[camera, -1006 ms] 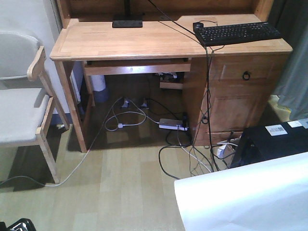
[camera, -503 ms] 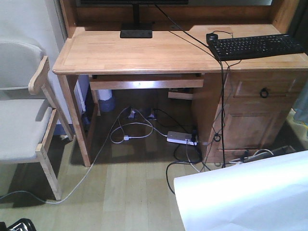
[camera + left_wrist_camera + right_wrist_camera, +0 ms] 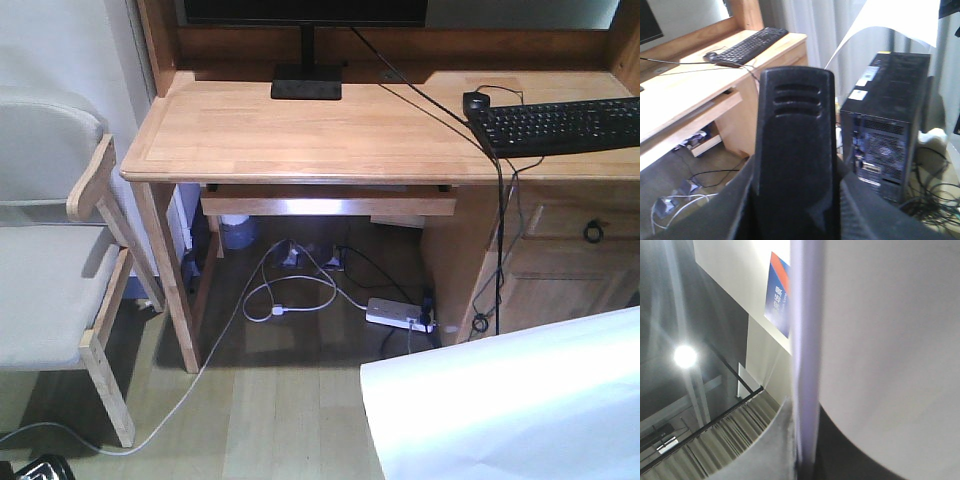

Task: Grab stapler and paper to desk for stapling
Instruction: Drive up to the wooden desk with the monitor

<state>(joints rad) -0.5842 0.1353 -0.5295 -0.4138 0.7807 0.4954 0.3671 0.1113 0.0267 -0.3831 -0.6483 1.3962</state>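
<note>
1. Left pincer (image 3: 795,212) clamps the matte black, ribbed stapler (image 3: 795,140), well apart from the counter (image 3: 300,130).
2. Right pincer (image 3: 805,462) pinches smooth white paper (image 3: 510,410), curling, low before the wooden counter's front.

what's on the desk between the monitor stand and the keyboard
In the front view, the desk top between the monitor stand and the keyboard is mostly bare. A black cable crosses it diagonally, and a black mouse sits by the keyboard's left end.
</note>
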